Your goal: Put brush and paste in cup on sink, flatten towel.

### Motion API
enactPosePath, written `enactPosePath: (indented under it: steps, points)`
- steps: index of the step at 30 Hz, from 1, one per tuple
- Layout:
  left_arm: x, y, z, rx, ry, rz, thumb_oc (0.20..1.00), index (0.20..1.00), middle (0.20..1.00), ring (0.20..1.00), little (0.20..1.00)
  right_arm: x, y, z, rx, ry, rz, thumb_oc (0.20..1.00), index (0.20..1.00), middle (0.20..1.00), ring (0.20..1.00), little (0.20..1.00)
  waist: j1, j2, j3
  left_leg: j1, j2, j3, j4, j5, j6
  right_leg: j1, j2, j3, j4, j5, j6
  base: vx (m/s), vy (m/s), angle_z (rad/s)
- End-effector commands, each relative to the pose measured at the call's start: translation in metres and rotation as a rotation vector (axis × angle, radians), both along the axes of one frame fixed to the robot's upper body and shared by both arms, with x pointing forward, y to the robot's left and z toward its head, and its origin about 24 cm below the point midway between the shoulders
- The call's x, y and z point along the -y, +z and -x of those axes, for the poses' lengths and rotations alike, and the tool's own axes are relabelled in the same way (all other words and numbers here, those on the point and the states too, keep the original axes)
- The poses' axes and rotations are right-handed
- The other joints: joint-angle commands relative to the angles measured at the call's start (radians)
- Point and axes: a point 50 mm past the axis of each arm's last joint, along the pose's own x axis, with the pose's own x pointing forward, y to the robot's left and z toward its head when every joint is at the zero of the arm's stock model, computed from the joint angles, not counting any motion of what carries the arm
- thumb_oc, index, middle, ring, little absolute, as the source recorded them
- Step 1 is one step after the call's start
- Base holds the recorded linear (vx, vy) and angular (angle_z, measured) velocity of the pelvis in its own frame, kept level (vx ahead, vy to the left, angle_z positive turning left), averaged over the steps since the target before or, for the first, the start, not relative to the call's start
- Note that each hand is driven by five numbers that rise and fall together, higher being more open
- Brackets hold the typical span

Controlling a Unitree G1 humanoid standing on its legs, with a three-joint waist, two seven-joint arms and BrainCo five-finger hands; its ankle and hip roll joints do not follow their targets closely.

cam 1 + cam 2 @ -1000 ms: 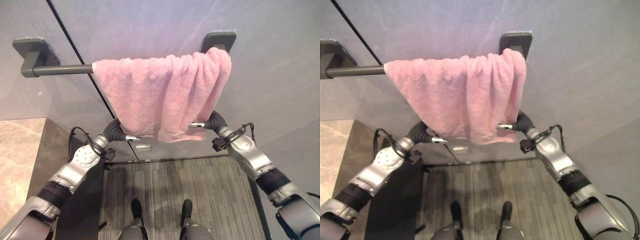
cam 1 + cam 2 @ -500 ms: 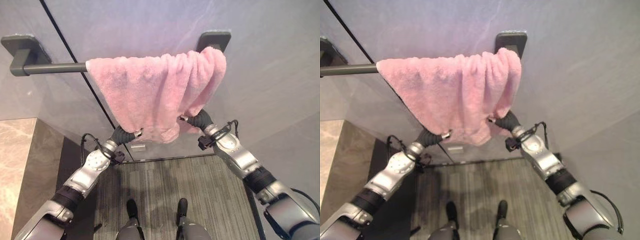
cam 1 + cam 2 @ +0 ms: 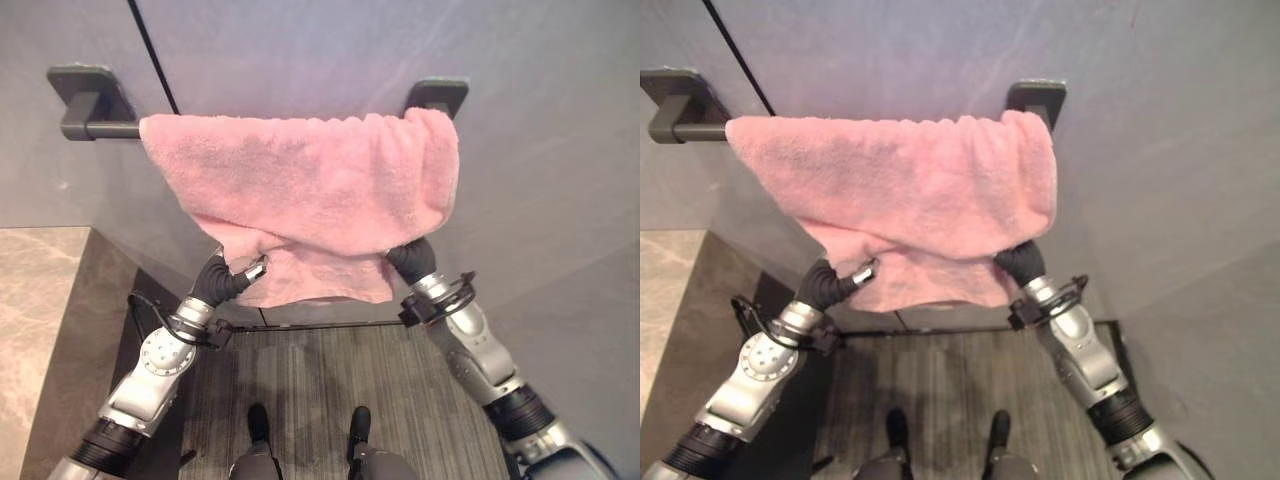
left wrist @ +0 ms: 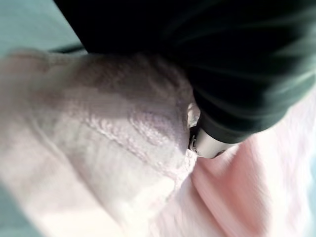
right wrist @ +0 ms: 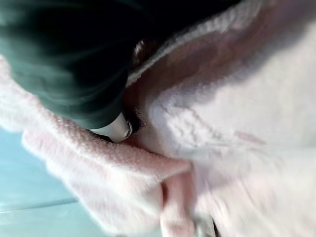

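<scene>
As I look down through the left eye view, the pink towel [image 3: 305, 195] hangs over a dark grey rail [image 3: 100, 128] fixed to a pale grey wall [image 3: 300, 50]. It covers most of the rail, from near the left bracket [image 3: 82, 88] to the right bracket [image 3: 437, 95]. Its top edge runs fairly straight, and the pile looks thick and fluffy. The front layer sags in a shallow curve, with a lower back layer showing beneath it. My left hand [image 3: 232, 277] is at the lower left corner of the towel, one silver finger showing against the cloth. My right hand [image 3: 410, 260] is tucked under the lower right corner, its dark cover touching the fabric. A marble tabletop [image 3: 40, 330] sits at the left, and striped grey flooring [image 3: 330, 370] lies below.

In the right eye view the same towel [image 3: 900, 200] spreads between the brackets, both hands at its lower corners. A thin dark seam [image 3: 735, 50] runs down the wall behind the rail.

In the left wrist view, the dark cover lies against folded pink cloth [image 4: 108, 148], and a silver part of the hand [image 4: 210, 144] presses into a crease. Those fingers are clenched on the towel.

In the right wrist view, a silver part of the hand [image 5: 116, 129] is buried among towel folds [image 5: 222, 123]. There, I cannot tell how the fingers stand.
</scene>
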Motion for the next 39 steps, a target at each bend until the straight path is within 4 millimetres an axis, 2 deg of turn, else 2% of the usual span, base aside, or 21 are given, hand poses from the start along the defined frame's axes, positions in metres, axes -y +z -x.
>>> enactPosePath:
  steps: [1,4,5,7,8,10,11,12,13,14,17,18,21,22,25,28,30,33,34,37,39]
  points:
    - [-0.003,0.032,-0.003,0.141,-0.03,0.012,0.2,0.2,0.2,0.2,0.2,-0.004,0.038,-0.003,0.142,0.028,-0.14,0.2,0.2,0.2,0.2,0.2,0.024,-0.019,-0.028,0.019,0.035,0.006,0.006,-0.021,-0.05,0.009,-0.1,0.011,0.0,0.026,0.097,-0.01,-0.011,0.11]
    - [-0.005,0.022,-0.001,0.105,-0.004,0.009,0.2,0.2,0.2,0.2,0.2,0.002,0.029,-0.004,0.123,-0.039,-0.115,0.2,0.2,0.2,0.2,0.2,0.026,-0.022,-0.032,0.02,0.036,0.002,0.006,-0.021,-0.05,0.014,-0.101,0.006,0.0,0.023,0.096,0.0,-0.011,0.12]
    - [-0.004,0.029,-0.002,0.147,0.003,-0.014,0.2,0.2,0.2,0.2,0.2,0.003,0.03,-0.006,0.127,-0.066,-0.119,0.2,0.2,0.2,0.2,0.2,0.028,-0.021,-0.032,0.02,0.037,0.002,0.006,-0.021,-0.049,0.015,-0.101,0.005,0.0,0.025,0.095,-0.01,-0.002,0.1]
    - [-0.002,0.039,0.0,0.197,-0.006,-0.017,0.2,0.2,0.2,0.2,0.2,0.003,0.038,-0.005,0.163,-0.057,-0.136,0.2,0.2,0.2,0.2,0.2,0.029,-0.02,-0.028,0.02,0.037,0.003,0.006,-0.02,-0.049,0.014,-0.102,0.005,0.0,0.025,0.096,0.0,0.0,0.03]
    - [-0.001,0.042,0.005,0.21,-0.014,0.066,0.2,0.2,0.2,0.2,0.2,-0.001,0.05,0.007,0.201,0.023,-0.258,0.2,0.2,0.2,0.2,0.2,0.026,-0.021,-0.026,0.02,0.038,0.004,0.006,-0.021,-0.049,0.013,-0.101,0.008,0.0,0.023,0.095,0.0,0.0,0.0]
    - [-0.01,0.021,0.005,0.109,0.041,0.127,0.2,0.2,0.2,0.2,0.2,0.002,0.043,0.005,0.176,-0.037,-0.278,0.2,0.2,0.2,0.2,0.2,0.023,-0.022,-0.03,0.021,0.036,0.005,0.006,-0.022,-0.048,0.011,-0.102,0.011,0.0,0.022,0.093,-0.01,-0.004,-0.02]
    - [-0.009,0.007,-0.001,0.045,0.053,0.077,0.2,0.2,0.2,0.2,0.2,-0.004,0.027,-0.005,0.103,-0.085,-0.22,0.2,0.2,0.2,0.2,0.2,0.027,-0.018,-0.033,0.021,0.035,0.008,0.006,-0.018,-0.047,0.011,-0.104,0.011,0.0,0.026,0.091,-0.03,0.018,-0.07]
    - [-0.004,0.018,-0.004,0.099,0.037,0.062,0.2,0.2,0.2,0.2,0.2,-0.006,0.033,-0.006,0.125,-0.067,-0.225,0.2,0.2,0.2,0.2,0.2,0.03,-0.015,-0.028,0.022,0.034,0.008,0.006,-0.017,-0.047,0.012,-0.104,0.013,0.0,0.028,0.09,-0.02,0.032,-0.03]
    - [0.004,0.042,0.002,0.201,-0.049,0.11,0.2,0.2,0.2,0.2,0.2,-0.009,0.054,0.01,0.223,0.05,-0.274,0.2,0.2,0.2,0.2,0.2,0.027,-0.014,-0.022,0.026,0.035,0.01,0.006,-0.019,-0.048,0.014,-0.105,0.015,0.0,0.024,0.093,0.0,0.0,0.0]
    - [0.0,0.036,0.007,0.166,-0.034,0.166,0.2,0.2,0.2,0.2,0.2,-0.003,0.054,0.017,0.25,0.024,-0.258,0.2,0.2,0.2,0.2,0.2,0.021,-0.016,-0.03,0.023,0.034,0.01,0.006,-0.018,-0.046,0.01,-0.108,0.014,0.0,0.027,0.093,0.03,0.012,0.06]
    - [-0.008,-0.011,0.005,-0.026,0.074,0.149,0.2,0.2,0.2,0.2,0.2,0.0,0.012,-0.003,0.046,-0.094,-0.211,0.2,0.2,0.2,0.2,0.2,0.023,-0.014,-0.034,0.039,0.033,0.012,0.006,-0.024,-0.043,0.028,-0.109,0.01,0.0,0.022,0.092,0.01,0.005,-0.01]
    - [-0.009,-0.013,0.0,-0.025,0.11,0.13,0.2,0.2,0.2,0.2,0.2,-0.006,-0.003,-0.008,-0.037,-0.097,-0.22,0.2,0.2,0.2,0.2,0.2,0.028,-0.015,-0.038,0.036,0.032,0.012,0.006,-0.021,-0.042,0.027,-0.11,0.007,0.0,0.025,0.091,-0.02,0.004,-0.05]
    - [-0.001,0.029,-0.001,0.195,0.095,0.189,0.2,0.2,0.2,0.2,0.2,-0.02,0.024,-0.001,0.06,0.034,-0.288,0.2,0.2,0.2,0.2,0.2,0.044,-0.016,-0.025,0.034,0.031,0.005,0.006,-0.022,-0.046,0.027,-0.111,0.003,0.0,0.024,0.093,-0.01,-0.001,0.03]
    - [-0.001,0.029,-0.001,0.195,0.096,0.189,0.2,0.2,0.2,0.2,0.2,-0.02,0.024,0.0,0.06,0.035,-0.289,0.2,0.2,0.2,0.2,0.2,0.043,-0.017,-0.027,0.031,0.03,0.005,0.006,-0.019,-0.045,0.023,-0.111,0.003,0.0,0.026,0.092,0.0,-0.018,0.05]
    - [-0.006,0.057,0.015,0.33,0.103,0.251,0.2,0.2,0.2,0.2,0.2,-0.02,0.051,0.017,0.189,0.083,-0.332,0.2,0.2,0.2,0.2,0.2,0.049,-0.025,-0.034,0.025,0.031,-0.002,0.006,-0.021,-0.047,0.025,-0.114,-0.005,0.0,0.022,0.09,0.0,0.0,0.0]
    - [-0.007,0.041,0.011,0.266,0.14,0.245,0.2,0.2,0.2,0.2,0.2,-0.018,0.037,0.008,0.135,0.017,-0.28,0.2,0.2,0.2,0.2,0.2,0.05,-0.028,-0.037,0.028,0.029,-0.004,0.006,-0.023,-0.046,0.032,-0.116,-0.011,0.0,0.022,0.09,0.01,0.0,0.03]
    - [-0.007,0.018,0.003,0.151,0.169,0.209,0.2,0.2,0.2,0.2,0.2,-0.021,0.017,-0.002,0.062,-0.036,-0.179,0.2,0.2,0.2,0.2,0.2,0.056,-0.027,-0.036,0.028,0.027,-0.005,0.006,-0.02,-0.044,0.035,-0.115,-0.012,0.0,0.024,0.089,-0.01,-0.001,0.02]
    - [-0.001,0.046,0.007,0.278,0.086,0.176,0.2,0.2,0.2,0.2,0.2,-0.023,0.037,0.008,0.154,0.038,-0.218,0.2,0.2,0.2,0.2,0.2,0.056,-0.026,-0.028,0.019,0.028,-0.009,0.006,-0.018,-0.046,0.028,-0.115,-0.012,0.0,0.024,0.092,-0.02,0.011,0.06]
    - [-0.002,0.046,0.009,0.275,0.082,0.188,0.2,0.2,0.2,0.2,0.2,-0.021,0.041,0.014,0.183,0.047,-0.221,0.2,0.2,0.2,0.2,0.2,0.053,-0.028,-0.029,0.019,0.028,-0.008,0.006,-0.019,-0.046,0.027,-0.116,-0.011,0.0,0.023,0.092,0.0,0.011,0.12]
    - [-0.008,0.03,0.012,0.198,0.11,0.195,0.2,0.2,0.2,0.2,0.2,-0.016,0.033,0.016,0.157,0.017,-0.193,0.2,0.2,0.2,0.2,0.2,0.05,-0.03,-0.033,0.02,0.028,-0.007,0.006,-0.02,-0.045,0.029,-0.118,-0.014,0.0,0.024,0.092,0.01,-0.002,0.07]
    - [-0.014,0.0,0.009,0.069,0.173,0.154,0.2,0.2,0.2,0.2,0.2,-0.013,0.012,0.008,0.076,-0.041,-0.129,0.2,0.2,0.2,0.2,0.2,0.052,-0.03,-0.032,0.025,0.027,-0.009,0.006,-0.02,-0.043,0.036,-0.116,-0.015,0.0,0.023,0.092,0.0,0.0,0.0]
